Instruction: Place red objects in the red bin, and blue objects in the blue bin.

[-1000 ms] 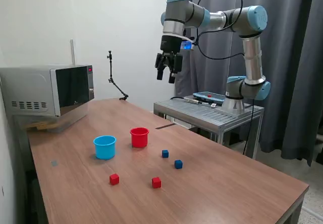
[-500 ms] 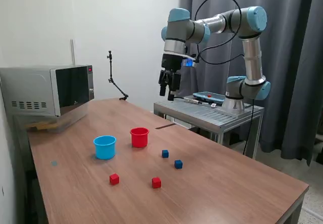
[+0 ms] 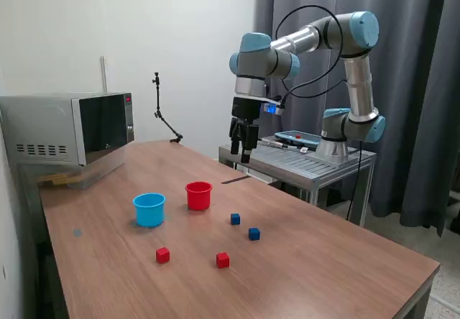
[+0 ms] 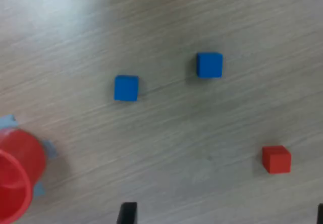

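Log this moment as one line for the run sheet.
phase: approach | gripper: high above table, holding nothing | four cubes on table, none binned | red cup, light-blue cup: upright

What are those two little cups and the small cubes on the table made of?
The red cup and the light-blue cup look like smooth moulded plastic, with even colour and a thin rim. The red cubes and blue cubes look matte with no shine, perhaps painted wood or foam; the pictures cannot settle which. The table shows a wood-grain surface, likely laminate.
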Controlling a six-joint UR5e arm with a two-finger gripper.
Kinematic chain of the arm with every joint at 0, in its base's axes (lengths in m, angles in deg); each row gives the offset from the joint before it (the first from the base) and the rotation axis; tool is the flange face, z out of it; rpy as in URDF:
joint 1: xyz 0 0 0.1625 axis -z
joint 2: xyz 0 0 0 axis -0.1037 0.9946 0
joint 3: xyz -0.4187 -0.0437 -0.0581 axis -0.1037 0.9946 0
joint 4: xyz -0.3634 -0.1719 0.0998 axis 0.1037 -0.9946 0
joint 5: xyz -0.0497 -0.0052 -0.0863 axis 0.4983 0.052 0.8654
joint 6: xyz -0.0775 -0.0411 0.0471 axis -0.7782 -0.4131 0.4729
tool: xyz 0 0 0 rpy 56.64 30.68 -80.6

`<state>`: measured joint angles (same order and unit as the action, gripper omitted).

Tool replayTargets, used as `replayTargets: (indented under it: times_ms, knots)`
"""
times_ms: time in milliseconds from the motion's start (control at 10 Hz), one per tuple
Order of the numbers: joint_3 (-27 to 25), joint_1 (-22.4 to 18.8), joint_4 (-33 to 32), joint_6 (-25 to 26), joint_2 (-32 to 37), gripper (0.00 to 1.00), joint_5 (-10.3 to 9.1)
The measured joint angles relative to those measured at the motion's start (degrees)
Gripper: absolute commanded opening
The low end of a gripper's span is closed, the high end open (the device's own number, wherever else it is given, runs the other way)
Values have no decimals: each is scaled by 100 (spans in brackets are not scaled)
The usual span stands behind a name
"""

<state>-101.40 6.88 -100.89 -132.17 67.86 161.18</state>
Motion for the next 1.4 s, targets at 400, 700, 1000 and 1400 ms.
replayTargets:
  times_ms: [400,700,1000,1400]
  knots:
    - [-230,-41,-286,-96,-156,100,2]
    - [-386,-154,-511,-126,-273,100,13]
    - [-503,-310,-724,-46,-393,100,33]
    - [-569,-451,-1027,208,-620,100,44]
